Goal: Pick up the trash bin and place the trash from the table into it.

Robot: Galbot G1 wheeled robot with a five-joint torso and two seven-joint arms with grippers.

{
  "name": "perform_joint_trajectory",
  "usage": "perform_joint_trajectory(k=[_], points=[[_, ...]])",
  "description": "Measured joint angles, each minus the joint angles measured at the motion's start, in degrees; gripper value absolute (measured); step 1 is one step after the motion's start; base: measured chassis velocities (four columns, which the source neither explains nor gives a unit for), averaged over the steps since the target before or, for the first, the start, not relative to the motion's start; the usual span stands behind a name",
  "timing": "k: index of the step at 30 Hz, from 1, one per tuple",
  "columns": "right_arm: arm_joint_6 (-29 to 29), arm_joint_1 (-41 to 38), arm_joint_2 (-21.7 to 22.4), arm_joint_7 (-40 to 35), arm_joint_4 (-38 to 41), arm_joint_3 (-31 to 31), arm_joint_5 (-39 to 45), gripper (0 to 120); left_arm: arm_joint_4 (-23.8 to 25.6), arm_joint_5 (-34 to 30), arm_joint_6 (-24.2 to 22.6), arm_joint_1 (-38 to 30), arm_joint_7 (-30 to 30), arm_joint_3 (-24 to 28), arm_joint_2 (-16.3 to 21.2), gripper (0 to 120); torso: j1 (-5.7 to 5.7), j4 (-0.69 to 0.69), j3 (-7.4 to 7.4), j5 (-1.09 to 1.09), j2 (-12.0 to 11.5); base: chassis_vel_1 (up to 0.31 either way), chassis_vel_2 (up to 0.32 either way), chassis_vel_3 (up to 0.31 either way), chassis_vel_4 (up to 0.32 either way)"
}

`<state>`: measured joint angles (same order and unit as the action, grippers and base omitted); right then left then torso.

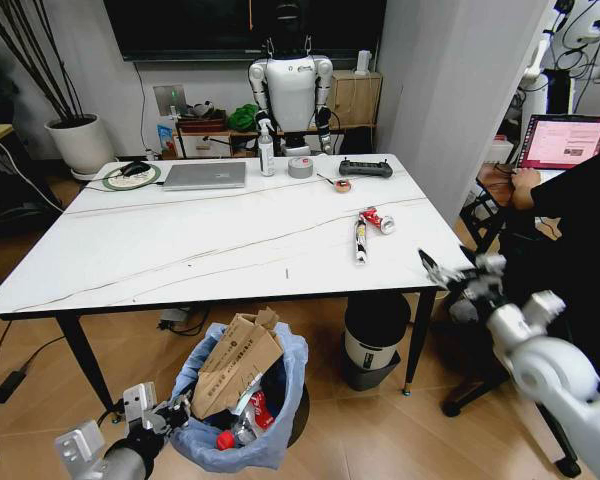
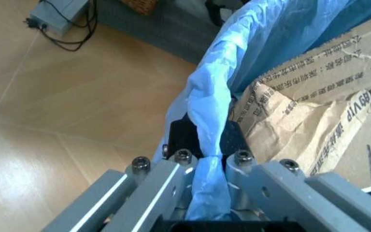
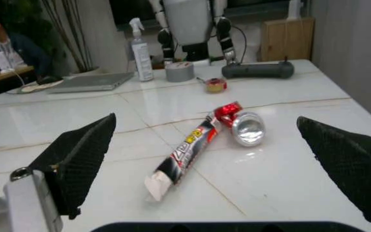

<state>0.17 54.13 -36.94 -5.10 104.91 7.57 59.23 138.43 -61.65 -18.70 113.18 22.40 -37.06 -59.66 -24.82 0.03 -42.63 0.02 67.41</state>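
The table (image 1: 180, 250) top is glossy white with thin dark veins; its legs are black. On it lie a red can (image 1: 378, 220) with a silver end and a black, red and yellow tube (image 1: 360, 241) with a white end. Below the table's front edge, the bin (image 1: 270, 440) has a crinkly light-blue bag holding brown cardboard (image 1: 235, 365) printed with black characters, plus red and white scraps (image 1: 242, 420). The floor is light wood.

I see a wooden floor (image 1: 380, 430), a white potted plant (image 1: 80, 140) by the back wall, and a low shelf (image 1: 215, 135) beneath a dark screen (image 1: 200, 25).
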Motion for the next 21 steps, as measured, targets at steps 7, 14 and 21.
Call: perform_joint_trajectory(k=[7, 14, 21], points=[[-4.96, -6.37, 0.93, -1.23, -2.77, -4.49, 3.73, 100, -0.83, -1.98, -0.27, -2.1, 0.43, 1.36, 2.85, 0, 0.0, -0.04, 0.01, -0.07, 0.0, 0.0, 0.0, 0.0, 0.0], [-7.58, -7.73, 0.98, -1.63, -5.71, -5.76, 5.1, 100, -2.04, -2.53, -0.34, -2.37, 0.42, 2.12, 4.78, 0, 0.0, -0.05, 0.01, -0.01, 0.0, 0.0, 0.0, 0.0, 0.0], [-8.56, -18.12, -2.7, -1.69, -11.23, -15.02, 6.53, 100, -1.54, -2.47, -0.34, -1.12, 0.4, 1.02, 4.64, 0, 0.0, 0.0, 0.01, -0.01, 0.0, 0.0, 0.0, 0.0, 0.0]])
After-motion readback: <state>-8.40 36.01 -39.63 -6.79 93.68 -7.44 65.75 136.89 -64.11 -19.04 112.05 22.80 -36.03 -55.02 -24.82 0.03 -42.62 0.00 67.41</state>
